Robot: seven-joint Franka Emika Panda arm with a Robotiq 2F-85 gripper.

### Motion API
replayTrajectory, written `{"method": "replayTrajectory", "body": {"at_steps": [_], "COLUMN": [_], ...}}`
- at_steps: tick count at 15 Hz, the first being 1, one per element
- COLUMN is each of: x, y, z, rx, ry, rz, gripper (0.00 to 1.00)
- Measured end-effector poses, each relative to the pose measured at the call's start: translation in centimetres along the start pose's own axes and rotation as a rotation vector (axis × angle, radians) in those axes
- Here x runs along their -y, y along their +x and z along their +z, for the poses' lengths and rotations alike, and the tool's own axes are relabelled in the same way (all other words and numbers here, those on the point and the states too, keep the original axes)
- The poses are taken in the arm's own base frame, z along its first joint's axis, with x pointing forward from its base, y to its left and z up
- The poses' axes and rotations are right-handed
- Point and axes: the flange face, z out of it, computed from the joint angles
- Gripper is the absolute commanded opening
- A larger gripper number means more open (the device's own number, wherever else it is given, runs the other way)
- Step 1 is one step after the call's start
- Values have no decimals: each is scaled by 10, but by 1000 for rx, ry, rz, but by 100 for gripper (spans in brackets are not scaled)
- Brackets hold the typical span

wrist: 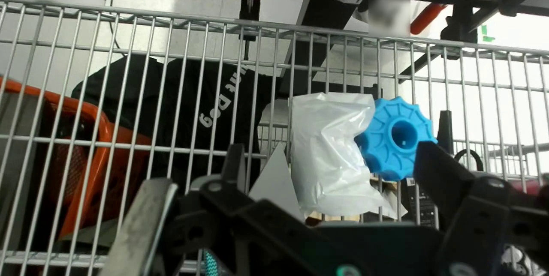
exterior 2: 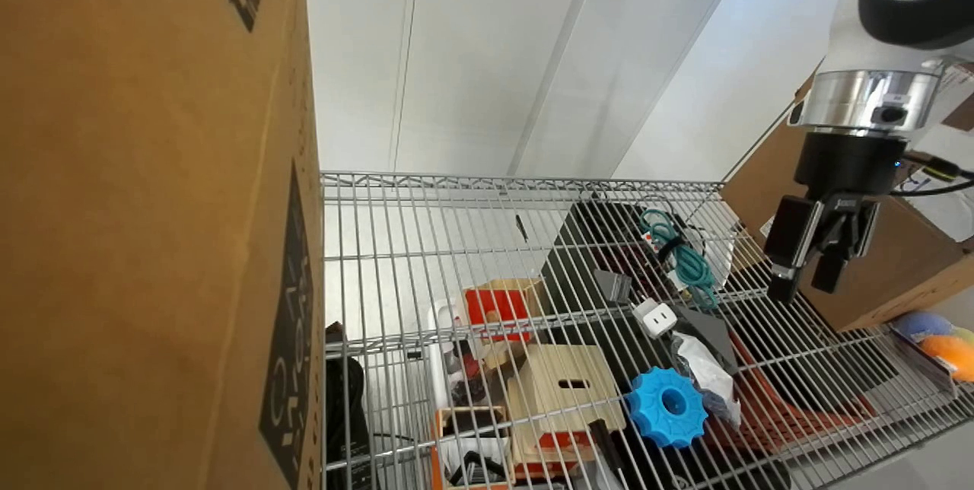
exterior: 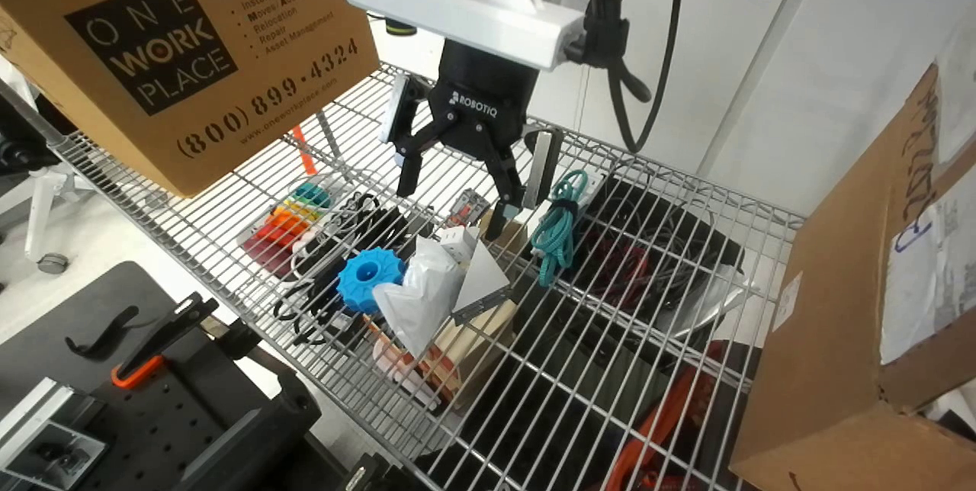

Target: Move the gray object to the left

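A gray wedge-shaped object with a triangular face (exterior: 482, 283) lies on the wire shelf beside a white plastic bag (exterior: 427, 289). It looks darker in an exterior view (exterior 2: 711, 334). In the wrist view the gray wedge (wrist: 278, 181) shows left of the bag (wrist: 328, 156), its lower part hidden by a finger. A smaller gray piece (exterior 2: 612, 286) lies farther back. My gripper (exterior: 452, 205) is open and empty above the shelf. It also shows in an exterior view (exterior 2: 805, 284) and in the wrist view (wrist: 332, 151). It touches nothing.
A blue scalloped ring (exterior: 385, 270) touches the bag. A white power adapter (exterior 2: 654, 317) and a bundled teal cable (exterior: 555, 232) lie close by. Large cardboard boxes stand at both ends of the shelf (exterior: 191, 33), (exterior: 831, 270). The wire shelf rim (exterior 2: 525, 184) runs along the wall.
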Motion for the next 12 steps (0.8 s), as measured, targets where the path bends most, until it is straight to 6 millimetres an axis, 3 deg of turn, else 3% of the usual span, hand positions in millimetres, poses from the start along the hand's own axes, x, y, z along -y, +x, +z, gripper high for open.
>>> {"method": "replayTrajectory", "body": {"at_steps": [4,7,10,11,12], "x": [16,19,13,11,9], "y": [32,54,73,79,85], "z": [16,13,4,2,1], "rx": [26,3,-30,-41,-53], "ry": [-14,-44,-91,-105,-114], "rz": [-32,-30,-12,-10,-10], "gripper": [100,100,93,84,86]}}
